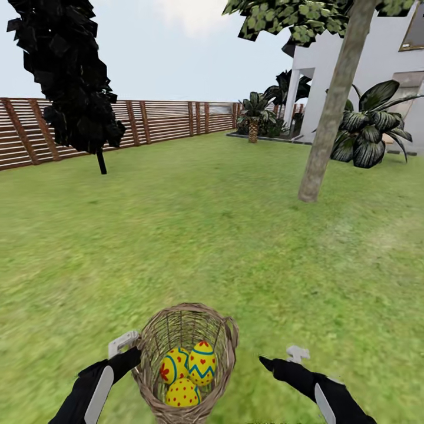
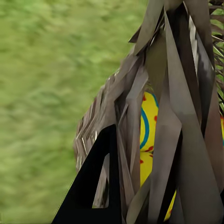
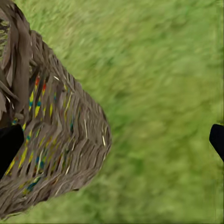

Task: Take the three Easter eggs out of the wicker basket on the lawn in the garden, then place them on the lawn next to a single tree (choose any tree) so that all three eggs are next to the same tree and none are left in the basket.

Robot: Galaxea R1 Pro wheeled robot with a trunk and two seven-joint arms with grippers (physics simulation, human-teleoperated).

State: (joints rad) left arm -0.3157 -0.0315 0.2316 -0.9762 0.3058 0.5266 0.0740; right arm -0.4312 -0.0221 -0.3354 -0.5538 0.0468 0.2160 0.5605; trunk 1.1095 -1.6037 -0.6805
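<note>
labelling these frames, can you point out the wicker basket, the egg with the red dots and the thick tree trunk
wicker basket point(image 1: 154, 330), head view, on the woven left wall below the rim.
red-dotted egg point(image 1: 182, 393), head view, on the middle of its shell, lowest of the three.
thick tree trunk point(image 1: 327, 123), head view, midway up the grey-beige trunk.

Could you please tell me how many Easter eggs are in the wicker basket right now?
3, all inside the wicker basket: one at its left, one at its right, and one lowest, nearest the camera. None seems hidden.
</note>
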